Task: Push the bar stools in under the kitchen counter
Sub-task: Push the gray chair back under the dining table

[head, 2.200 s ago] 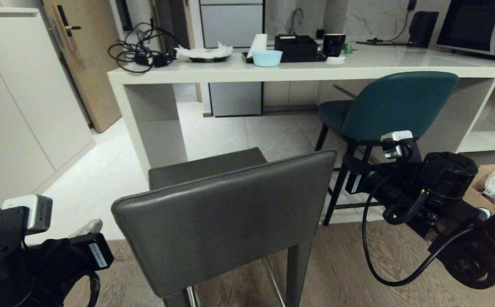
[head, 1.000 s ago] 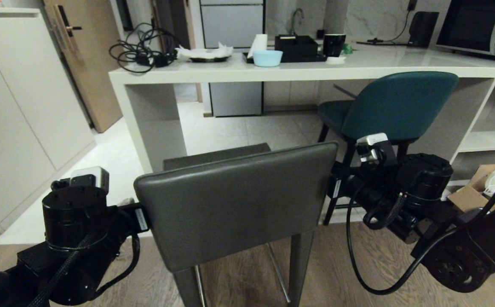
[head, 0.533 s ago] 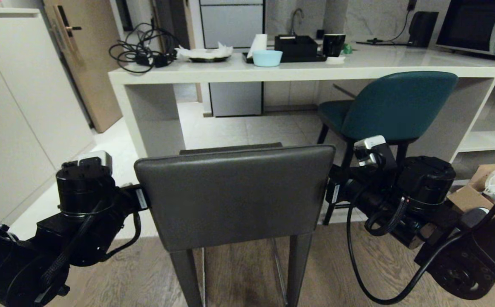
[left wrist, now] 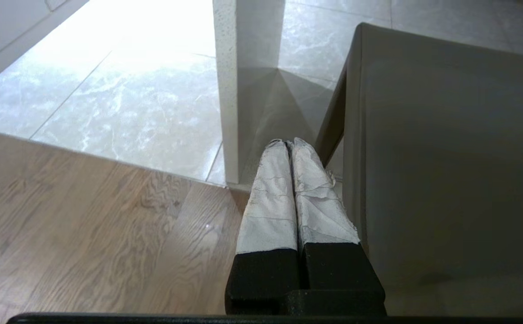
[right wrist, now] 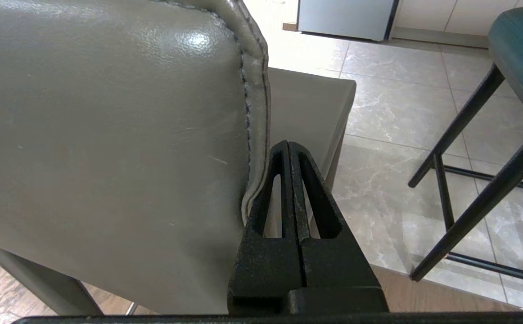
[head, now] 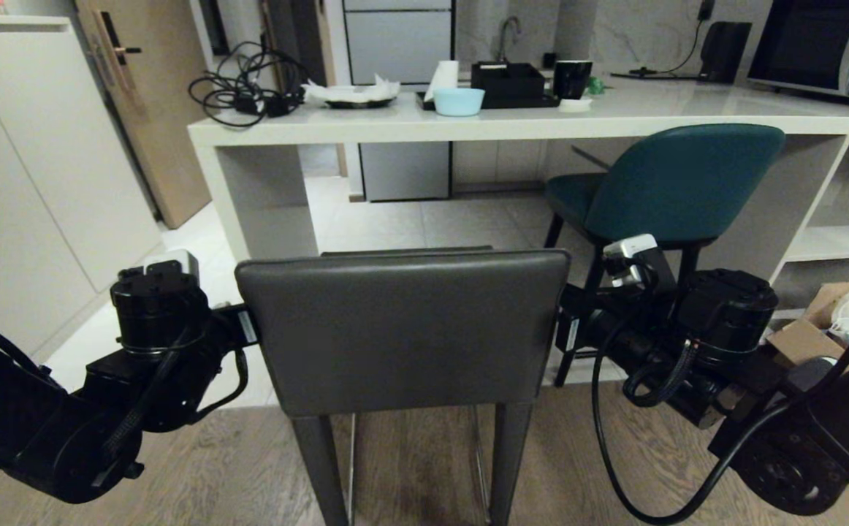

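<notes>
Grey stool straightened — counter nearer.

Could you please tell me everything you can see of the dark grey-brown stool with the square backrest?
The dark grey-brown leather-look stool has a flat square backrest with stitched edges, a flat seat and straight angular legs. It stands upright on the wood floor, backrest toward the camera, seat facing the pale stone kitchen counter but not yet under it. The shut left hand sits at one side edge of the backrest, the shut right hand against the other.
</notes>
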{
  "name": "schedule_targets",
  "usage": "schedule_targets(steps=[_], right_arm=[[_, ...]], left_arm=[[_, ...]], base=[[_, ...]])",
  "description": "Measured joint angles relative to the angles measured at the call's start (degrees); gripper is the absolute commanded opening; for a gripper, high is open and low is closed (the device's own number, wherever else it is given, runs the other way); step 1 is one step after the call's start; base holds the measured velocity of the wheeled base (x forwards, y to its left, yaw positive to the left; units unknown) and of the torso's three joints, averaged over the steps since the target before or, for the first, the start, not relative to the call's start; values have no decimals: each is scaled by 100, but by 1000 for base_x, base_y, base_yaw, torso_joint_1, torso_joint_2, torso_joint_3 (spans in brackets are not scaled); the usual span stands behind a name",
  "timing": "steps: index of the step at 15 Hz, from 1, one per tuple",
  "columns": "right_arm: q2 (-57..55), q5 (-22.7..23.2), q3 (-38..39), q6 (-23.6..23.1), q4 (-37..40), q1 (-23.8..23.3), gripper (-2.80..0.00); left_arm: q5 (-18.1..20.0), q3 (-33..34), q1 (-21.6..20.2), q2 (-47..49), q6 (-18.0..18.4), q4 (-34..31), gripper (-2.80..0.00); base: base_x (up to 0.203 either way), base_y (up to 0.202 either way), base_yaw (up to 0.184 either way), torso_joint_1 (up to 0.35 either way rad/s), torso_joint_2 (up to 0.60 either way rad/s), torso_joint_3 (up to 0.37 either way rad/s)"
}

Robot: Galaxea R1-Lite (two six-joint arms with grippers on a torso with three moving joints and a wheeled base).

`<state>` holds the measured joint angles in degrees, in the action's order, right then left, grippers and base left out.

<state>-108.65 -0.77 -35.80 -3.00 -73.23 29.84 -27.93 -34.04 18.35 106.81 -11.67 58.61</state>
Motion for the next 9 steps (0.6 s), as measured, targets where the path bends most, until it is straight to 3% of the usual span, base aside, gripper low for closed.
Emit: schedule_targets(steps=[9], right_arm=[[-72, 11, -5, 17, -22, -83, -280]], left_arm=[[80, 287, -77, -39, 33, 22, -280]], base=[[0, 0, 0, 0, 0, 0]])
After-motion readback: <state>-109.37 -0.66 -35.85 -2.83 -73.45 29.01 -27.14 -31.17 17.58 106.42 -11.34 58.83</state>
